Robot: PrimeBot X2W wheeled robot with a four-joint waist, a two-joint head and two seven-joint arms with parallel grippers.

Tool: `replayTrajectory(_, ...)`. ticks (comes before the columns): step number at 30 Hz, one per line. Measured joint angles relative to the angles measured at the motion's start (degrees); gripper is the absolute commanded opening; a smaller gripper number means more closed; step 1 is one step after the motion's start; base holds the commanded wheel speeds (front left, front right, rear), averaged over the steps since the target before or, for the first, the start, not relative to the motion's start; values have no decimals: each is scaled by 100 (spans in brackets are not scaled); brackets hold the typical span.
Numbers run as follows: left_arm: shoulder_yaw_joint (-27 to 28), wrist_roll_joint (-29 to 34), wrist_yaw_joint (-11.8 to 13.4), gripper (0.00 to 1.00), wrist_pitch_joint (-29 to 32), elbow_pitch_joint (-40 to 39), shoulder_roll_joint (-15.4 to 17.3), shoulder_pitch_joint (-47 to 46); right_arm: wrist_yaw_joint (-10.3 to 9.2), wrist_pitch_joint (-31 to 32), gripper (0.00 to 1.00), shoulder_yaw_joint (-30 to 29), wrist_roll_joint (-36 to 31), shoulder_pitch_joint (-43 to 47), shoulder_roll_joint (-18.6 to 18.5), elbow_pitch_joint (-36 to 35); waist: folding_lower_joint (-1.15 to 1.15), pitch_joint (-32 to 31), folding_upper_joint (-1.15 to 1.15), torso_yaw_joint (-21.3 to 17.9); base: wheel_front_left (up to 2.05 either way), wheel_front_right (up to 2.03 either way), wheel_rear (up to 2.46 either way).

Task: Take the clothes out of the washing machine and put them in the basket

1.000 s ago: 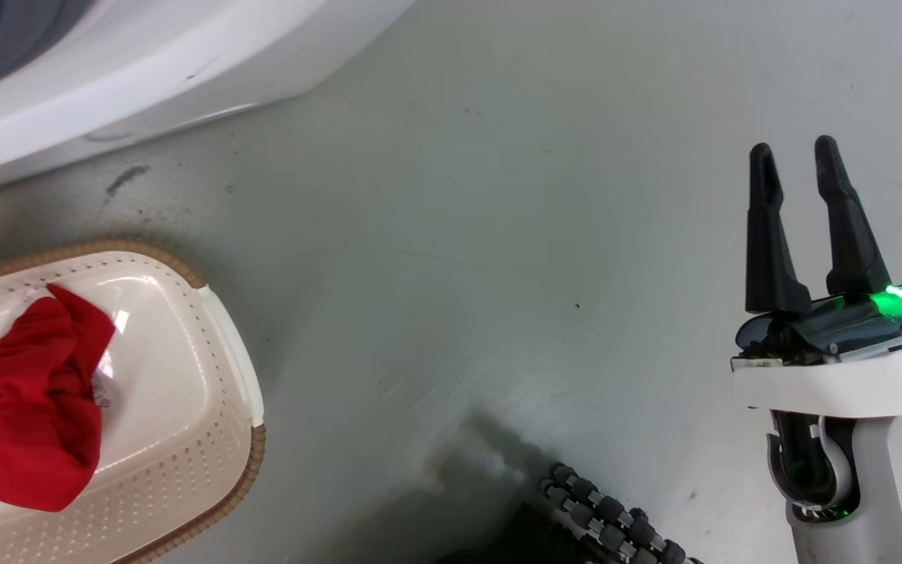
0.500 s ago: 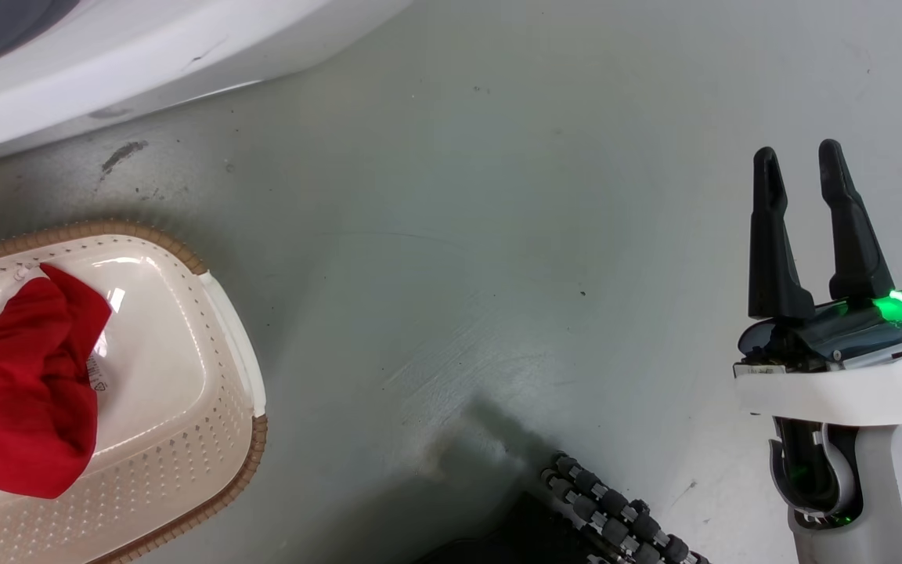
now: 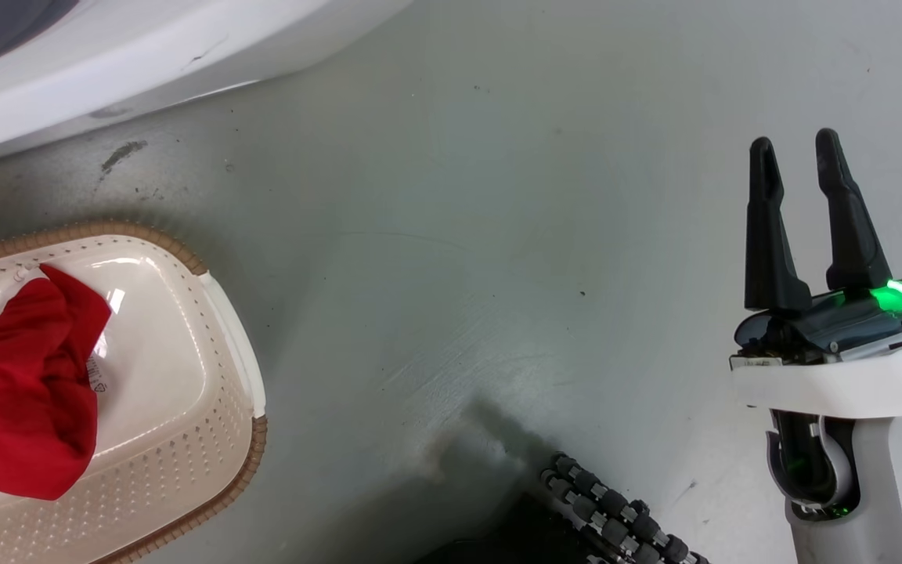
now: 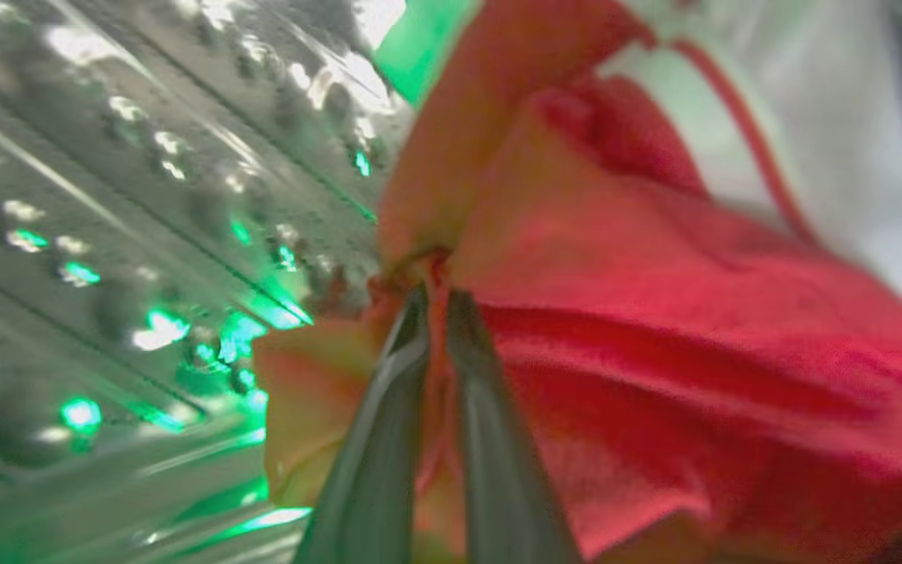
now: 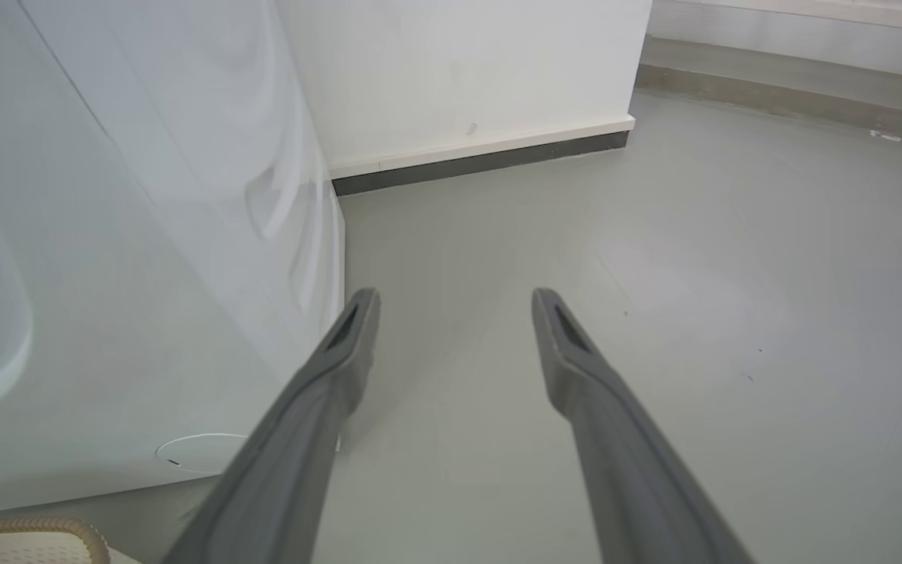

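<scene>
Left end effector (image 4: 437, 296), fingers pinched narrow on a red garment (image 4: 654, 352) inside the drum (image 4: 106, 196) of the washing machine (image 3: 106, 70), seems mid-retrieval and next must draw it clear toward the basket (image 3: 212, 439), where a second red garment (image 3: 24, 392) lies, while the right end effector (image 3: 794, 141) hangs spread.

Clothes (image 3: 24, 392) in basket (image 3: 208, 462), before washing machine (image 3: 106, 70)
</scene>
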Motion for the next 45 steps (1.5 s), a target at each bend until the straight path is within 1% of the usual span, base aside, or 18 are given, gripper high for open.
replayTrajectory(3,-15,11,-2,0,-426,-13,36,-48,0,0,100,15,-25,-29,0,11,0,-64,0,-10,0,0,0)
replayTrajectory(10,-85,-136,-30,0,-1666,92,-186,238,0,0,100,-147,-289,-120,1,71,0,-365,0,216,0,0,0)
replayTrajectory(13,-97,-314,-35,0,-2375,89,-343,409,0,1,100,-247,-403,-126,0,90,-1,-546,0,360,0,0,0)
replayTrajectory(16,-238,-447,-42,0,-2956,103,-502,709,0,0,100,-293,-552,-125,2,135,-1,-755,0,513,0,0,0)
replayTrajectory(18,-324,-556,-45,0,-3254,123,-539,909,0,0,100,-320,-659,-123,4,152,-1,-908,0,610,0,0,0)
replayTrajectory(25,-459,-1010,-45,0,-4466,144,-814,1658,0,0,100,-520,-945,-57,4,220,-1,-1505,0,950,0,0,0)
replayTrajectory(30,-544,-1277,-45,0,-5208,149,-985,2113,0,0,100,-575,-1169,41,5,260,-2,-1938,0,1198,0,0,0)
replayTrajectory(33,-648,-1357,-45,0,-5593,134,-1099,2384,1,0,100,-632,-1252,98,5,281,-2,-2188,0,1339,0,0,0)
replayTrajectory(38,-791,-1429,-46,0,-5985,68,-1333,2869,0,0,100,-658,-1407,245,3,332,-2,-2626,0,1549,0,0,0)
replayTrajectory(42,-739,-1381,-41,0,-6080,-140,-1488,3238,0,0,100,-694,-1448,396,3,372,-2,-2969,0,1709,0,0,0)
replayTrajectory(45,-514,-1269,27,0,-6082,-642,-1616,3632,0,0,100,-659,-1478,517,3,398,-2,-3213,0,1836,0,0,0)
